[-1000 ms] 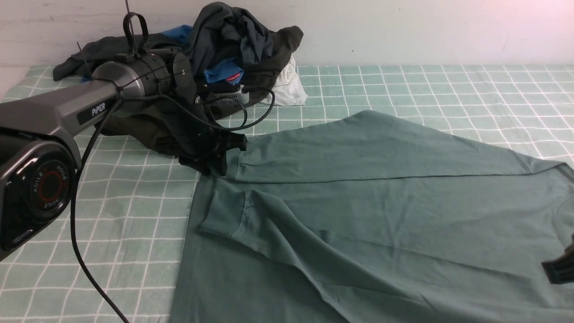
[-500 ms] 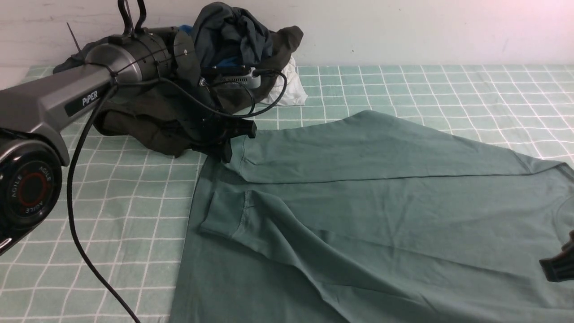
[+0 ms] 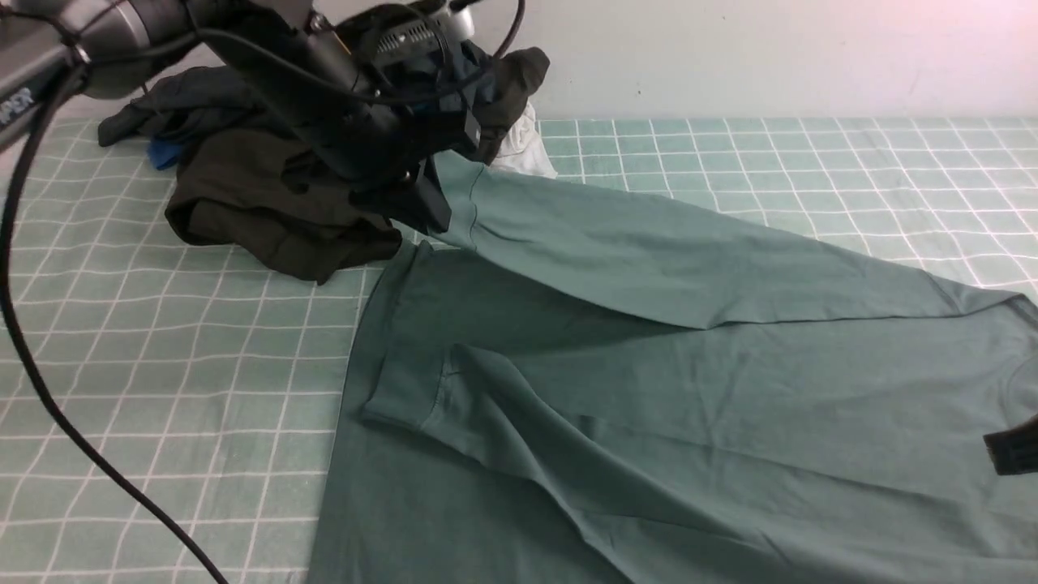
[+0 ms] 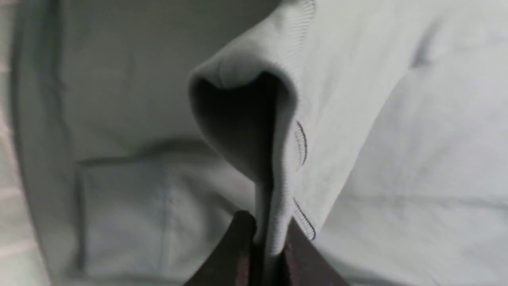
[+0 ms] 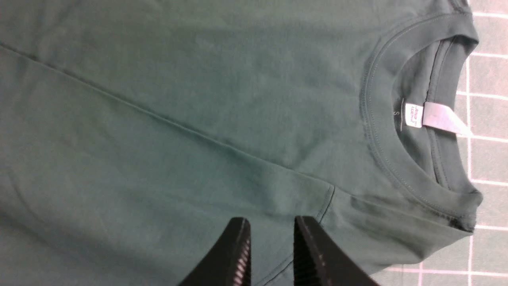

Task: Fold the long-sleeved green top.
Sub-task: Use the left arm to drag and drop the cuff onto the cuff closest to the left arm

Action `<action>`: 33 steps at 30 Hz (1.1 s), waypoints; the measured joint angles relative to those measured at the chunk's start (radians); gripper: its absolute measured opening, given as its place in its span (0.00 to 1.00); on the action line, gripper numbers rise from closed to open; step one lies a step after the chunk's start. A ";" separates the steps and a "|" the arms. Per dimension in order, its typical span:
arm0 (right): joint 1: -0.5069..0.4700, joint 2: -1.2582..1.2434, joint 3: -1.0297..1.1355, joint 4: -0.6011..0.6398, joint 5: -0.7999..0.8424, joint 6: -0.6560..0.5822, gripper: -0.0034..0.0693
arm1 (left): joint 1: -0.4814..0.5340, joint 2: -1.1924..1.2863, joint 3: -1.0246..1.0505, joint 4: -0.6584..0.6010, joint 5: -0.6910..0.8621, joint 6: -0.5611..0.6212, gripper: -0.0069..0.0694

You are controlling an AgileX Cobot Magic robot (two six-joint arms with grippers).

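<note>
I see the green top spread on the checked table cover. It fills the middle and right of the front view, with its hem toward my left arm and its neck toward my right.

My left pincer is closed tight on the cuff of the far sleeve. In the left wrist view the two fingers squeeze a folded strip of ribbed cuff between them, and the cuff's mouth gapes open just past the tips. That end of the sleeve hangs clear of the cover, and from there the sleeve slopes down to the shoulder on the right. The pincer sits just beside the pile of dark clothes at the back left. A white garment pokes out behind the pile.

The near sleeve lies folded across the body of the top, its cuff pointing toward the left.

My right pincer shows only as a dark tip at the right edge of the front view. From its wrist camera its fingers stand a little apart with nothing between them. It is over the shoulder seam, close to the round neck and the white label. I cannot tell whether the tips touch the fabric.
</note>
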 joint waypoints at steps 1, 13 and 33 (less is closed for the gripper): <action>0.001 0.000 -0.002 0.010 0.003 -0.006 0.26 | 0.000 -0.016 0.000 -0.010 0.010 -0.007 0.12; 0.228 -0.040 -0.003 -0.057 0.075 -0.020 0.26 | 0.000 -0.229 0.176 -0.011 0.021 -0.051 0.12; 0.272 -0.086 -0.004 -0.021 0.182 -0.047 0.28 | -0.123 -0.370 0.862 0.227 -0.241 0.005 0.37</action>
